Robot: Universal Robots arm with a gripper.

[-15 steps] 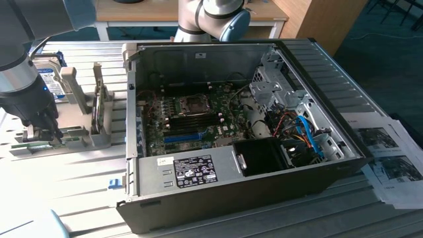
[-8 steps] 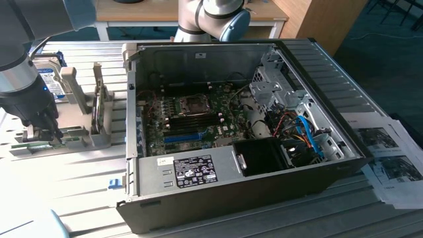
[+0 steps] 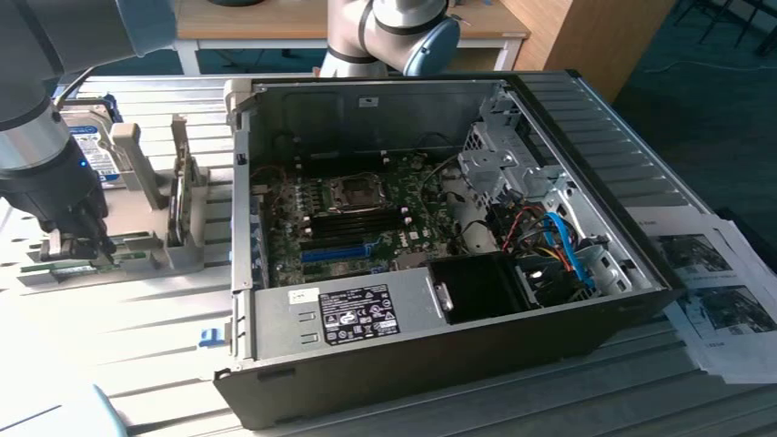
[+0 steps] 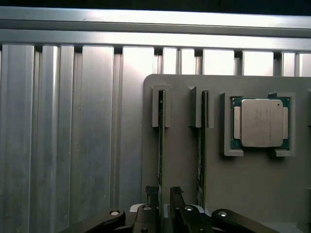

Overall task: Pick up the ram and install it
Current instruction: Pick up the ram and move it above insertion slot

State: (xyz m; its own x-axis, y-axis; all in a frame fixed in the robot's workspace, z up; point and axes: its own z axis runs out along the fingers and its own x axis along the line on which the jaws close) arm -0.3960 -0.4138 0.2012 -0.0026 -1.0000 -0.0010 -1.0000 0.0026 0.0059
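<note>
Green ram (image 4: 161,145) stands on edge in a grey holder (image 4: 180,160) on the counter (image 4: 73,145), jaws parted, one each side. The white label (image 3: 358,312) on the computer case (image 3: 510,350) can't be read from here.

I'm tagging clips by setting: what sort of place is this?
Probably a robotics lab or workshop bench set up for PC assembly: an open computer case lies on a slatted metal table, and a grey fixture beside it holds ram sticks and a processor.

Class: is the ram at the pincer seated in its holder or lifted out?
Seated: the ram stands on edge in its holder slot, straddled by the open pincer.
</note>
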